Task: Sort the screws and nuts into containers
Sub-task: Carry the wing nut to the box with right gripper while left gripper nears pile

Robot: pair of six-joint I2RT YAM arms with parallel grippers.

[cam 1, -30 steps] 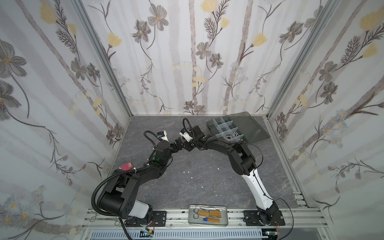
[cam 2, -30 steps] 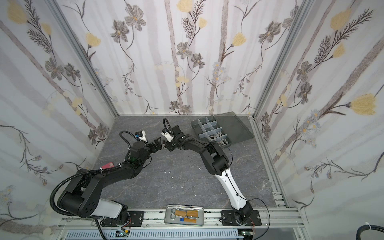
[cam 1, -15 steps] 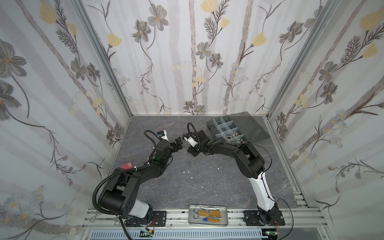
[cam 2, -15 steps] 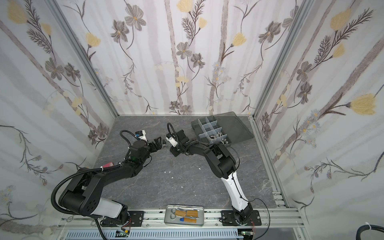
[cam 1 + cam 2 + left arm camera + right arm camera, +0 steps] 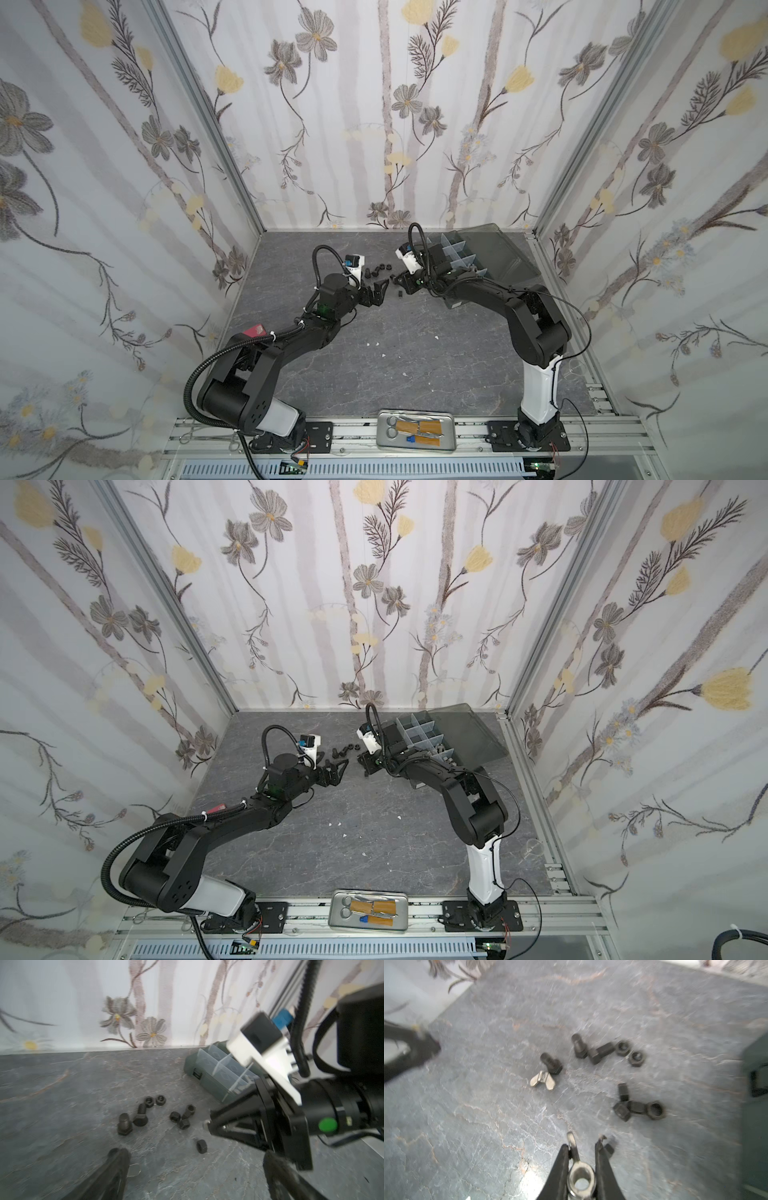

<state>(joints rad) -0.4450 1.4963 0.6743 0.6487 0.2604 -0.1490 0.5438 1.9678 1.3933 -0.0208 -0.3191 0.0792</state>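
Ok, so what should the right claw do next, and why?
Probably lift and swing toward the box: the right claw is shut on a silver wing nut, and the box stands open close beside it.

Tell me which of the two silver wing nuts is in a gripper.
The wing nut pinched in the right gripper. The other wing nut lies loose on the table beside a black bolt.

Matt black metal screws and nuts (image 5: 600, 1052) on a veined, stone-look counter (image 5: 477, 1126); wing nut (image 5: 578, 1172) glossy silver; organizer box (image 5: 216, 1078) smoky translucent plastic.
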